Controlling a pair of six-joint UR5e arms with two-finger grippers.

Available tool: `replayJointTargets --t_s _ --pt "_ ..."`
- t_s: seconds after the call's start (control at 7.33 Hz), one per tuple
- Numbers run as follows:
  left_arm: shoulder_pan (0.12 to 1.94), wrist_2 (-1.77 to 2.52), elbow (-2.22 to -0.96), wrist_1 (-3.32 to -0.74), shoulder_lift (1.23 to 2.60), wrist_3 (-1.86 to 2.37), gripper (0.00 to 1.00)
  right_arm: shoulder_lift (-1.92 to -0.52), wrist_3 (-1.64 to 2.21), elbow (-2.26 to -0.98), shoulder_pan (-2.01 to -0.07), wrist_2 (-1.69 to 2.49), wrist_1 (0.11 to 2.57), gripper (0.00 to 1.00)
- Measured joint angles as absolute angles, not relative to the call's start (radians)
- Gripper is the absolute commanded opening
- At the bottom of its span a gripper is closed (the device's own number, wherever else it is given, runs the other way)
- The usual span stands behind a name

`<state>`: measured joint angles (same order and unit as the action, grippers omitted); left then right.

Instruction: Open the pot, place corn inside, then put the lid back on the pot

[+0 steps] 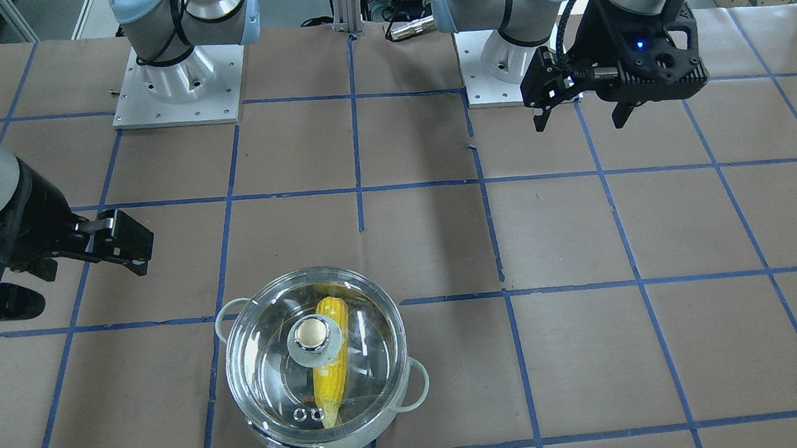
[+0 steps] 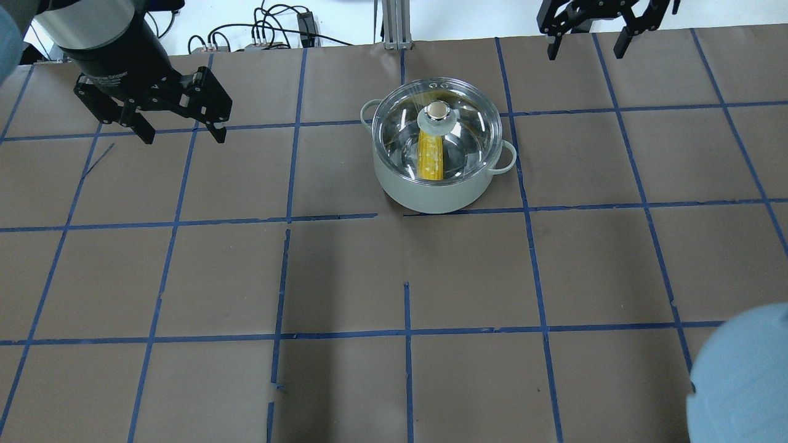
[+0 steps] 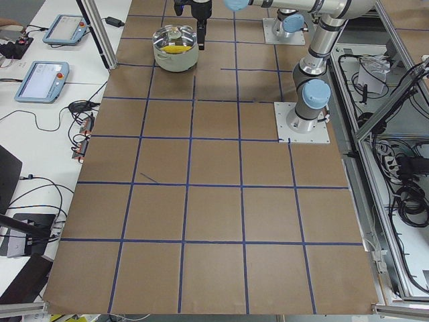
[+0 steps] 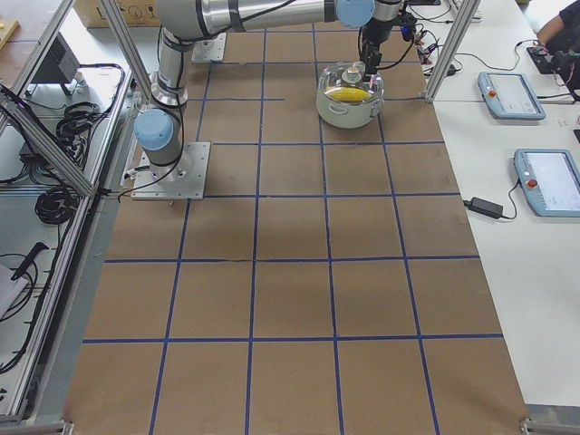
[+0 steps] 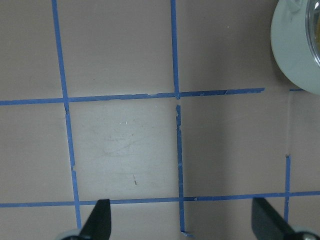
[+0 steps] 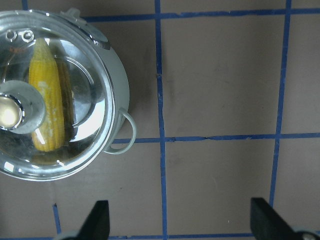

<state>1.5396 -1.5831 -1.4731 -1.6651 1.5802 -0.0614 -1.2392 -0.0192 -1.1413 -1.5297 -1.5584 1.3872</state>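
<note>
The steel pot [image 1: 349, 445] with mint-green handles stands on the table, also shown in the overhead view [image 2: 431, 194]. The glass lid [image 1: 266, 365] sits closed on it, its beige knob [image 1: 314, 332] on top. The yellow corn [image 1: 333, 385] lies inside, seen through the glass, and it also shows in the right wrist view [image 6: 45, 100]. My left gripper [image 2: 183, 136] is open and empty, hovering far to the pot's left. My right gripper [image 2: 585, 54] is open and empty, raised to the pot's right. The left wrist view shows mostly table and part of the pot.
The table is brown paper with a blue tape grid [image 2: 406, 332]. The two arm bases [image 1: 177, 84] stand at the robot's side. Operator pendants [image 3: 43, 80] and cables lie on a white side bench beyond the table edge.
</note>
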Motion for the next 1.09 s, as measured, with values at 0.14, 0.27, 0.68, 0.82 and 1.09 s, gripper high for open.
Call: replayJointTargets --t_s 0.14,0.27,0.68,0.82,1.09 --pt "1.539 -1.583 -1.474 -1.665 1.580 -0.061 1.00 -1.283 -0.018 -1.227 -1.530 -1.558 1.442 1.00" --pt "1.539 -1.583 -1.474 -1.665 1.580 -0.058 1.00 -1.310 -0.017 -1.280 -1.530 -1.559 1.488 1.00" --pt "1.539 -1.583 -1.475 -1.664 1.580 -0.046 1.00 -1.335 -0.020 -1.305 -1.530 -1.558 1.527 1.00" --pt "1.539 -1.583 -1.475 -1.665 1.580 -0.045 1.00 -1.338 -0.019 -1.305 -1.529 -1.559 1.528 1.00" --pt "1.539 -1.583 -1.475 -1.665 1.580 -0.045 1.00 -1.339 -0.017 -1.304 -1.531 -1.559 1.526 1.00"
